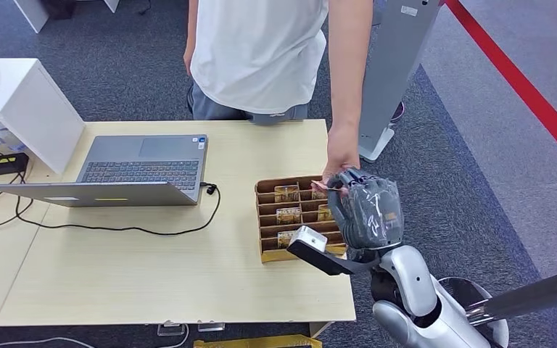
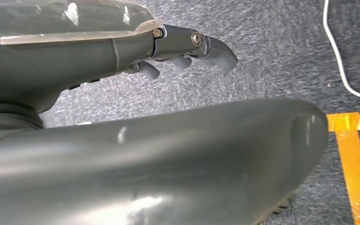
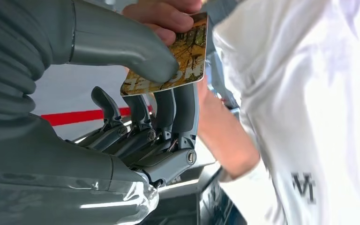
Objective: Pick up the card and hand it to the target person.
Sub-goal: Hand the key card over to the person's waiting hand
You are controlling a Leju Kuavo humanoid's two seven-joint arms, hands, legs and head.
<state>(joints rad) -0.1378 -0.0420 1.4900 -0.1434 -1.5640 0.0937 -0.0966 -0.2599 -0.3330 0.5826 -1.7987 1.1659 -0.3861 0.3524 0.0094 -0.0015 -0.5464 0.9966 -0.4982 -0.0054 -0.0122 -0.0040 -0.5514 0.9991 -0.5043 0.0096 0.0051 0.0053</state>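
Golden-brown, the card (image 3: 178,56) is sitting pinched between my right hand's (image 1: 366,206) thumb and fingers (image 3: 180,110), while the person's hand (image 3: 166,14) is gripping its far edge, touching my thumb. Just beneath my right hand, the cardboard box (image 1: 275,190) is holding more cards. My left hand (image 2: 183,49) is hanging over grey carpet (image 2: 272,51), fingers curling in around nothing.

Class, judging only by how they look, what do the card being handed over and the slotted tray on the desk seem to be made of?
Card: probably glossy printed plastic; it stays thin, stiff and flat with rounded corners between the right robot hand and the person's hand.
Slotted tray: likely cardboard or thin wood; matte brown, with thin flat dividers.
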